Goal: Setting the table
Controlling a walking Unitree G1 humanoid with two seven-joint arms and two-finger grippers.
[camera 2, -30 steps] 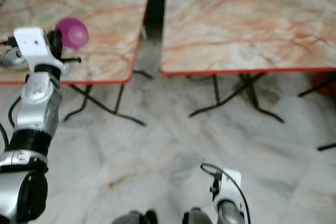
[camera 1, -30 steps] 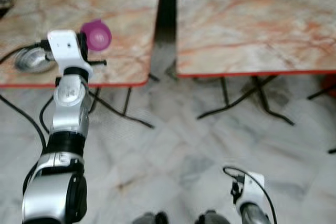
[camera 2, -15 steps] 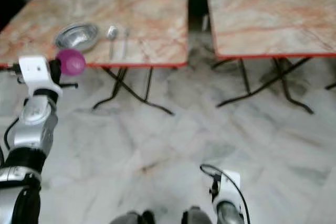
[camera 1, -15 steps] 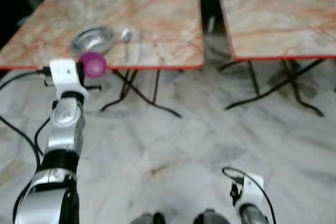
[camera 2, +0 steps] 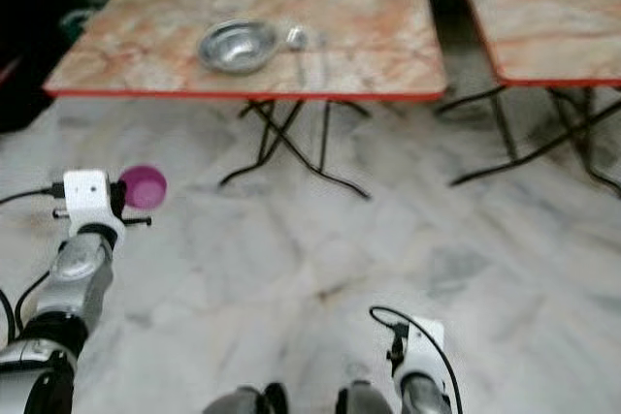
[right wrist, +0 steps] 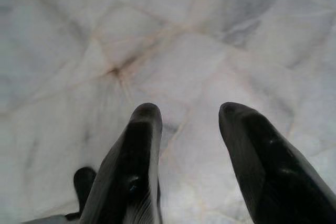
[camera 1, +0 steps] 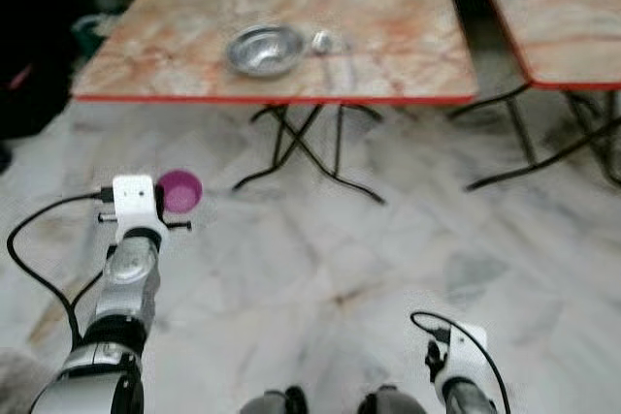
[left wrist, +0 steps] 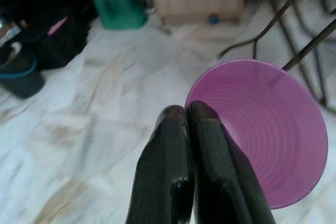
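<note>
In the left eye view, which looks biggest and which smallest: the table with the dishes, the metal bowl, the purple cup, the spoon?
1. Table
2. Metal bowl
3. Purple cup, pinched in the left gripper; it sits nearer the camera, so its true size against the bowl is unsure.
4. Spoon, blurred.

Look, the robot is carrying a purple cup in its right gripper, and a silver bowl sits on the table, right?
Not quite. The purple cup is in the left gripper, pinched by its rim, as the left wrist view shows. The right gripper is open over the floor. The silver bowl does sit on the table.
</note>
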